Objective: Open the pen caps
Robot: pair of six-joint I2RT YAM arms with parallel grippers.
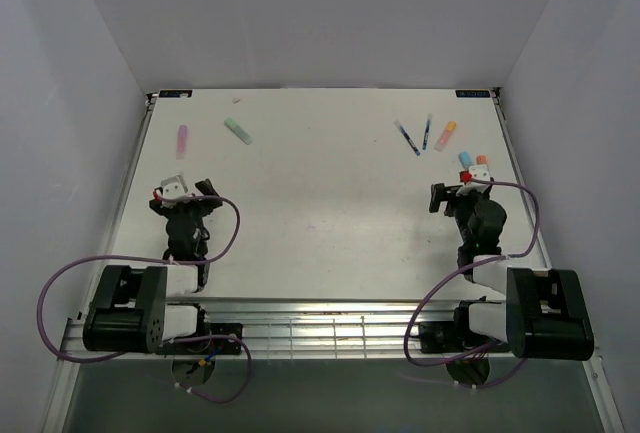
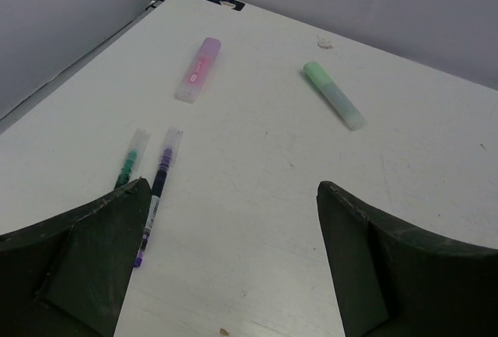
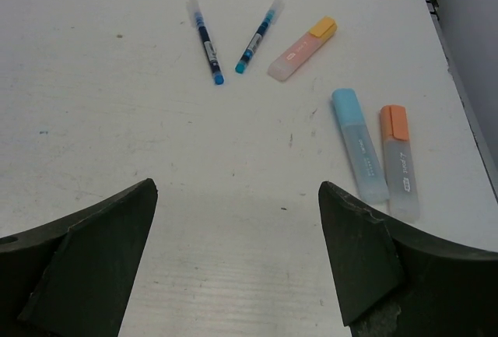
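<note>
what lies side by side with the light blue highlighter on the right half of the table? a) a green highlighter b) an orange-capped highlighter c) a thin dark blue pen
b, the orange-capped highlighter lies close alongside the light blue highlighter, roughly parallel, both with their caps toward the far edge.

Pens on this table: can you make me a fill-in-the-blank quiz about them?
Both the left gripper and right gripper stand ___.
Left of the green highlighter lies a ___ one.
The blue highlighter lies beside one with an ___ cap.
Missing: open; pink; orange.
</note>
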